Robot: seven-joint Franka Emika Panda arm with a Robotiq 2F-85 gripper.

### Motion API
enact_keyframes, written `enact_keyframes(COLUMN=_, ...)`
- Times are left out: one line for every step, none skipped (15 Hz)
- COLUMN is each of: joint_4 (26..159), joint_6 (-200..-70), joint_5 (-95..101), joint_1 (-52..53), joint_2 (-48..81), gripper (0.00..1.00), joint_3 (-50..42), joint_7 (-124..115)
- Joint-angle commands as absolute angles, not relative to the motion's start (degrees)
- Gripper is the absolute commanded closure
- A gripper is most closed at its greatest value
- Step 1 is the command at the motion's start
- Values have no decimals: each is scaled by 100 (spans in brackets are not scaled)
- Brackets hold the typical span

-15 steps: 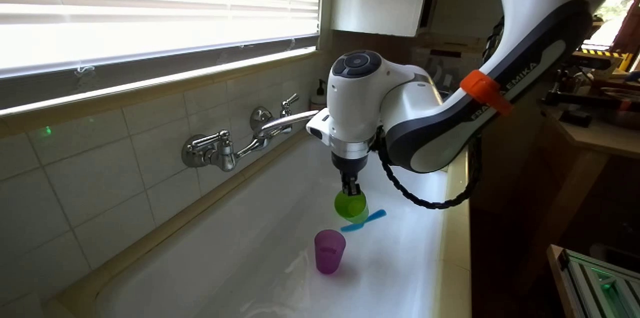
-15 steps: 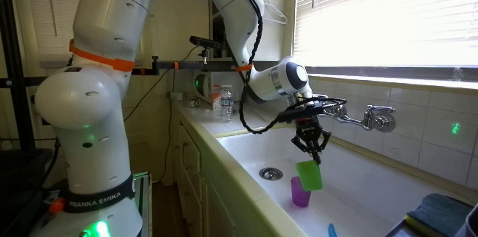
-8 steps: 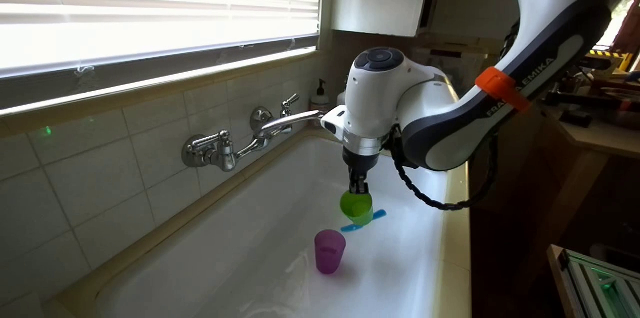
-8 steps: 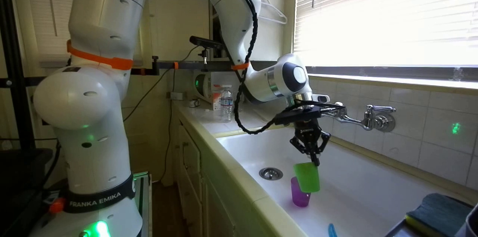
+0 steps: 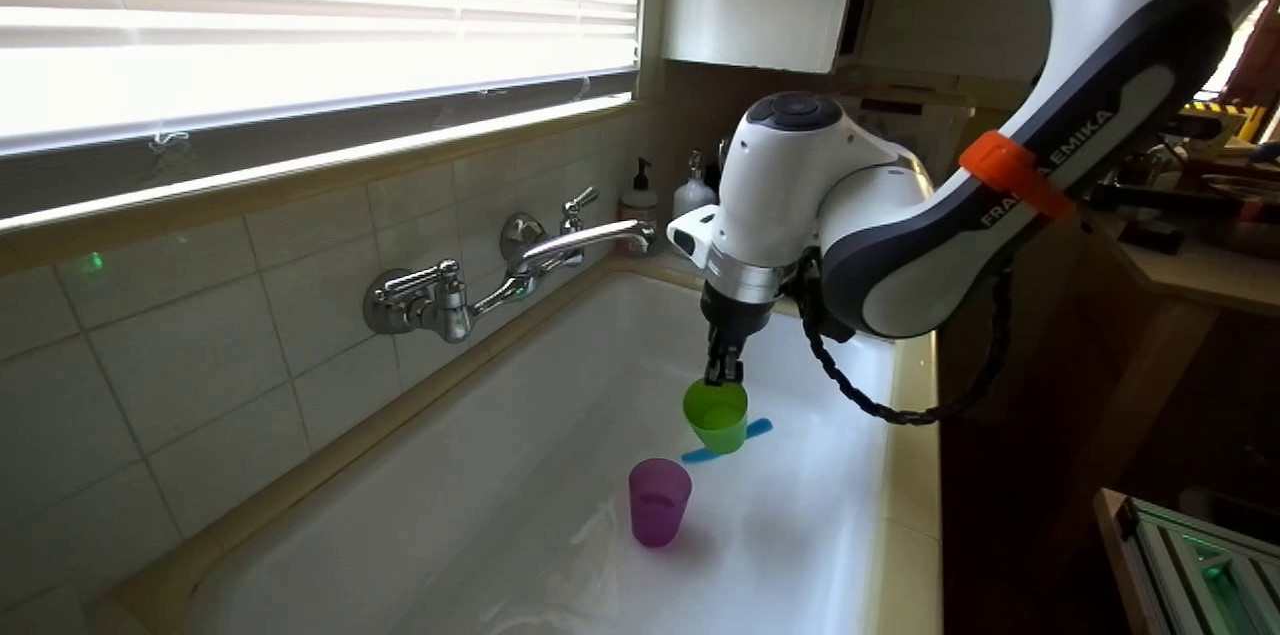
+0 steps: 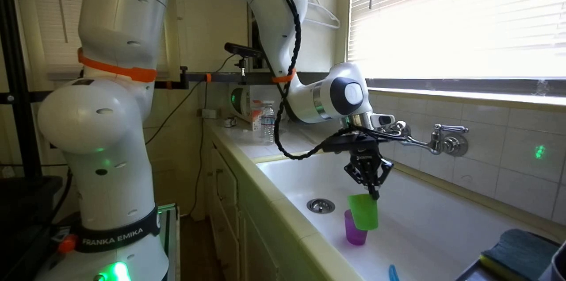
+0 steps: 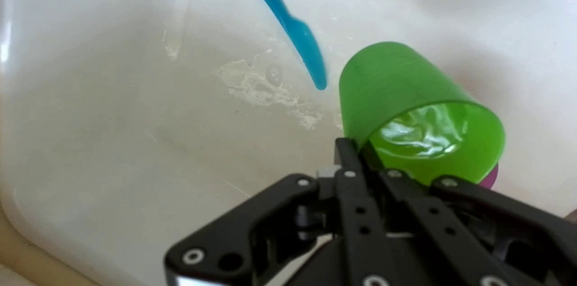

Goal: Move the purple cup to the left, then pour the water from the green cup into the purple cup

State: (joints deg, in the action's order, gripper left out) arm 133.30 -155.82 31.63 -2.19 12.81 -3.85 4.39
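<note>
Pincer has the green tumbler, water inside, clamped at the rim and tilted near the upright purple tumbler. Guessing the leftward move's done, pour's still to go.

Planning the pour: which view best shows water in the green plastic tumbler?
The wrist view, looking into the green plastic tumbler, where water glints. Exterior views show the tumbler's wall or mouth, water hard to discern.

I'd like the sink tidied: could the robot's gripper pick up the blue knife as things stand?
Probably not: the gripper is shut on the wall of the green cup, with water inside, and would likely need to set it down first. The part of the blue knife in the wrist view lies uncovered.
</note>
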Motion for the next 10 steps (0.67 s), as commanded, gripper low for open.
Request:
enact_keyframes(joint_4=13713, joint_6=-16094, joint_5=2873, joint_1=-269, joint_2=1069, gripper=99, joint_3=-480, joint_7=476)
enact_keyframes(joint_4=13770, joint_6=-16223, joint_5=2778, joint_1=-298, joint_2=1067, gripper=99, joint_3=-494, joint_7=520)
enact_keyframes(joint_4=13823, joint_6=-16315, joint_5=2701, joint_1=-313, joint_2=1052, gripper=99, joint_3=-519, joint_7=522)
enact_keyframes(joint_4=13881, joint_6=-16413, joint_5=2646, joint_1=-325, joint_2=1035, gripper=99, joint_3=-546, joint_7=519)
enact_keyframes(joint_4=13924, joint_6=-16503, joint_5=2611, joint_1=-334, joint_2=1028, gripper=99, joint_3=-586, joint_7=502)
enact_keyframes(joint_4=13973, joint_6=-16601, joint_5=2560, joint_1=-342, joint_2=1011, gripper=99, joint_3=-614, joint_7=500)
enact_keyframes(joint_4=14004, joint_6=-16698, joint_5=2528, joint_1=-350, joint_2=1018, gripper=99, joint_3=-658, joint_7=476)
enact_keyframes(joint_4=14032, joint_6=-16778, joint_5=2444, joint_1=-375, joint_2=1033, gripper=99, joint_3=-670, joint_7=513)
enact_keyframes(joint_4=14054, joint_6=-16855, joint_5=2361, joint_1=-395, joint_2=1053, gripper=99, joint_3=-690, joint_7=523)
enact_keyframes(joint_4=14057, joint_6=-16923, joint_5=2338, joint_1=-392, joint_2=1084, gripper=99, joint_3=-740, joint_7=471)
